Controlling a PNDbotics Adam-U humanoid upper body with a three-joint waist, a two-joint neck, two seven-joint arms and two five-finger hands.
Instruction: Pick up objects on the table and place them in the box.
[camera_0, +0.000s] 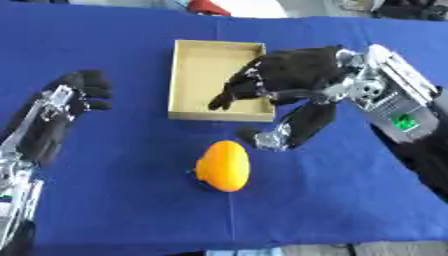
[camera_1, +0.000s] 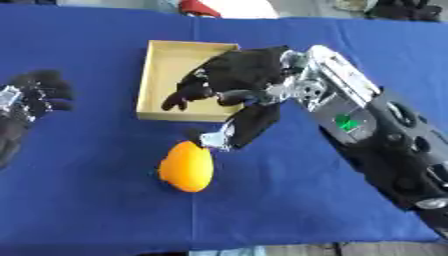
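An orange-yellow fruit (camera_0: 223, 165) lies on the blue cloth, just in front of a shallow tan box (camera_0: 194, 60) that shows nothing inside. My right hand (camera_0: 289, 75) hovers over the box's right side and front edge, open, fingers spread over the box floor. Its thumb (camera_0: 282, 131) points down toward the cloth just right of and behind the fruit, not touching it. My left hand (camera_0: 72, 97) hovers at the left edge of the cloth with curled fingers, holding nothing.
A blue cloth (camera_0: 114, 200) covers the table. Beyond its far edge lie a red object (camera_0: 206, 6) and something white. The cloth's front edge runs along the bottom of the view.
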